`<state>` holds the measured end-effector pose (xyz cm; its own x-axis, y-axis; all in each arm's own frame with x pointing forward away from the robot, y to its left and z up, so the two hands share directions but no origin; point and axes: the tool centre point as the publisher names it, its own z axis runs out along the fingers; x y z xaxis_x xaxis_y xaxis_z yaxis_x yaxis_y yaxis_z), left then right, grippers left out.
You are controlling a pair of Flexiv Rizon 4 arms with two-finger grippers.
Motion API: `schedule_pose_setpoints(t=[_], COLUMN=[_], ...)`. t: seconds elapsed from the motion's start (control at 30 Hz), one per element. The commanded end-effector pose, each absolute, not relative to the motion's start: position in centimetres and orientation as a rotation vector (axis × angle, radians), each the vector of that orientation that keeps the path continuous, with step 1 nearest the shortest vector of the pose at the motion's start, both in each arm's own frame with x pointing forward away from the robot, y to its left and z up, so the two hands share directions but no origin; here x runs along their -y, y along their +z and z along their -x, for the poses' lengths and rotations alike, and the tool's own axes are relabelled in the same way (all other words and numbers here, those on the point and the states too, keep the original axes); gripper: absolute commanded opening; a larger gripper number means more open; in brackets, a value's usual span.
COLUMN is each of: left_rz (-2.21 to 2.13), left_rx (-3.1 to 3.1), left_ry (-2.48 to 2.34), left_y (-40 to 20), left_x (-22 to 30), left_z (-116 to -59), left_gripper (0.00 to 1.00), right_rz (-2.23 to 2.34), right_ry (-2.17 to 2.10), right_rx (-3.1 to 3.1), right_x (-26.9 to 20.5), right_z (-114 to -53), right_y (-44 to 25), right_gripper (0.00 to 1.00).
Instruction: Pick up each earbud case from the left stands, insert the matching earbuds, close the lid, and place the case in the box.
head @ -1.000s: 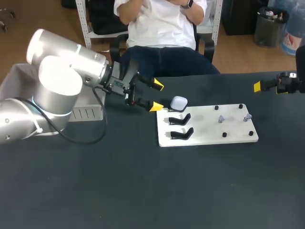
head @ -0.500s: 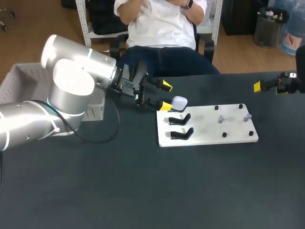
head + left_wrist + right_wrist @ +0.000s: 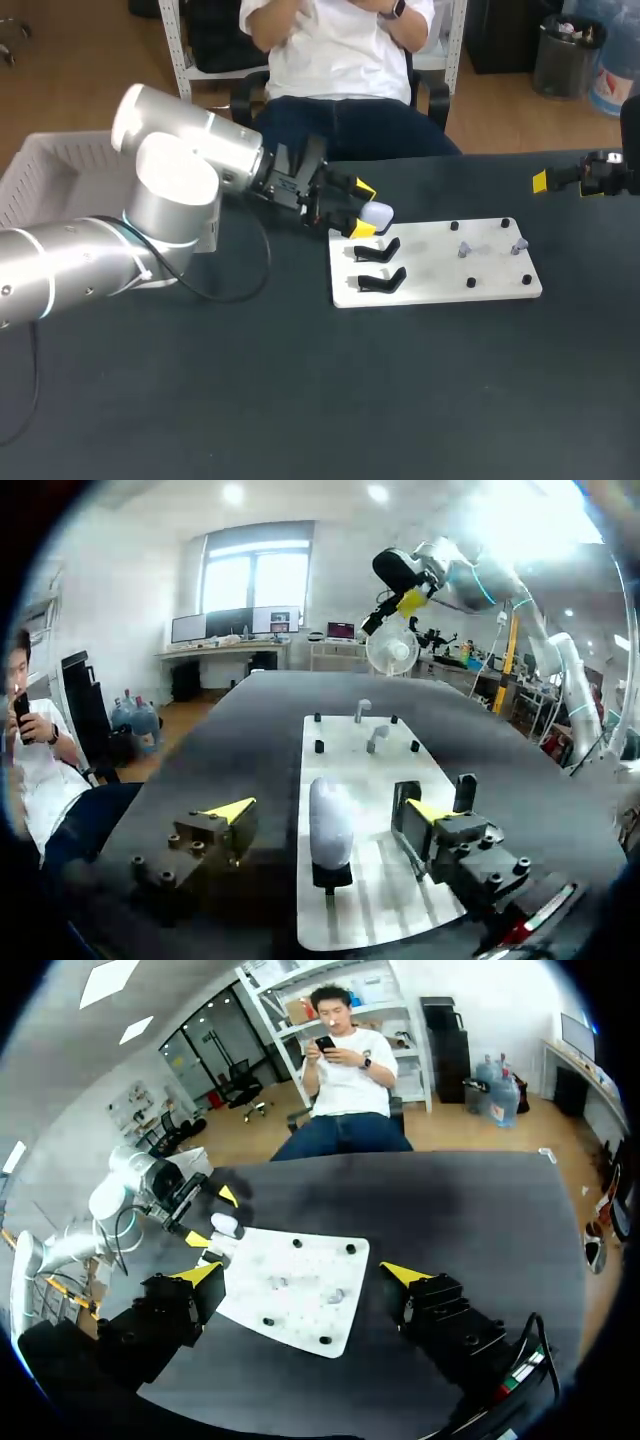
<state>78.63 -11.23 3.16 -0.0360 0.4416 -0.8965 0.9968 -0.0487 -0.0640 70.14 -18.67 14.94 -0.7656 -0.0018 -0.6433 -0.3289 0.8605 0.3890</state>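
A white earbud case [image 3: 378, 213] stands upright on the rearmost black stand at the left end of the white board [image 3: 440, 275]. My left gripper [image 3: 364, 209] is open around it, one yellow tip on each side and neither touching. In the left wrist view the case [image 3: 330, 818] sits midway between the fingers of the left gripper [image 3: 328, 812]. Two earbuds [image 3: 463, 249] [image 3: 518, 244] stand on pegs at the board's right half. My right gripper [image 3: 565, 181] hangs open at the table's far right; from its own view the right gripper [image 3: 302, 1273] looks down on the board [image 3: 300, 1305].
Two bare black stands [image 3: 378, 250] [image 3: 383, 281] are on the board in front of the case. A white basket [image 3: 55, 170] sits at the table's left edge behind my left arm. Small black pegs dot the board's right half.
My left arm has swung to the right, bringing its open fingers from beside the board to either side of the case. The right arm has not moved.
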Motion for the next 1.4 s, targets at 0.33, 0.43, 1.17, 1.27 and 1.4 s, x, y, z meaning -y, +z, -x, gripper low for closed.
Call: schedule_pose_setpoints(t=[0.33, 0.43, 1.17, 1.27, 1.4], left_rz=[-1.576, -1.574, -1.577, -1.579, -1.576], left_rx=[-1.549, -1.552, -1.561, -1.559, -1.554], left_ry=[-1.079, -1.080, -1.099, -1.101, -1.104], left_y=[1.9, 1.7, 1.0, 1.1, 1.3], left_x=[12.0, 11.9, 12.0, 12.0, 11.9], left_z=[-79.8, -79.9, -80.0, -79.9, -79.6], left_gripper=[0.85, 0.80, 0.38, 0.25, 0.00], right_rz=[0.238, 0.238, 0.238, 0.238, 0.238], right_ry=[0.647, 0.647, 0.647, 0.647, 0.647], right_rx=[-2.371, -2.371, -2.371, -2.371, -2.371], right_x=[18.7, 18.7, 18.7, 18.7, 18.7], right_z=[-70.1, -70.1, -70.1, -70.1, -70.1], right_y=[14.9, 14.9, 14.9, 14.9, 14.9], right_gripper=[1.00, 1.00, 1.00, 1.00, 1.00])
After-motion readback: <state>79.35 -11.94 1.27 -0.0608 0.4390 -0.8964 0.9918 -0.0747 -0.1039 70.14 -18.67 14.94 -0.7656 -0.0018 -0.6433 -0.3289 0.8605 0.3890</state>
